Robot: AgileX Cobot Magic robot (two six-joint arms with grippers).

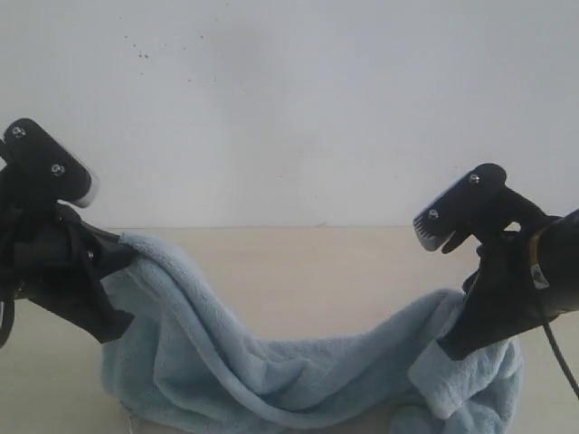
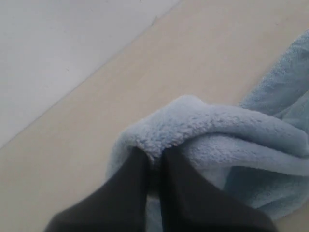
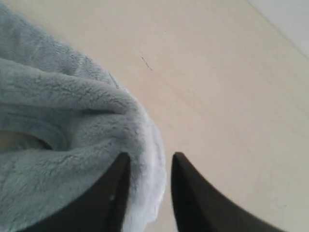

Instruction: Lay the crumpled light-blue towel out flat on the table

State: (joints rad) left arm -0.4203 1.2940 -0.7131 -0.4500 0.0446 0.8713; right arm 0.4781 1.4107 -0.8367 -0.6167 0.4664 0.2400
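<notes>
The light-blue towel [image 1: 271, 371] hangs bunched between both arms and sags onto the table [image 1: 317, 262] in the middle. My left gripper [image 1: 125, 259] holds one end raised at the left. In the left wrist view that gripper [image 2: 153, 157] is shut on a thick fold of the towel [image 2: 217, 125]. At the right, my right gripper [image 1: 450, 348] is at the other end. In the right wrist view its jaws [image 3: 150, 158] stand apart: the towel's edge [image 3: 58, 106] lies against one finger, with a gap to the other.
A white wall [image 1: 289, 108] rises behind the table's far edge. Bare beige table [image 3: 217, 96] stretches beyond the towel in both wrist views. A scratch mark [image 3: 146, 63] shows on the surface.
</notes>
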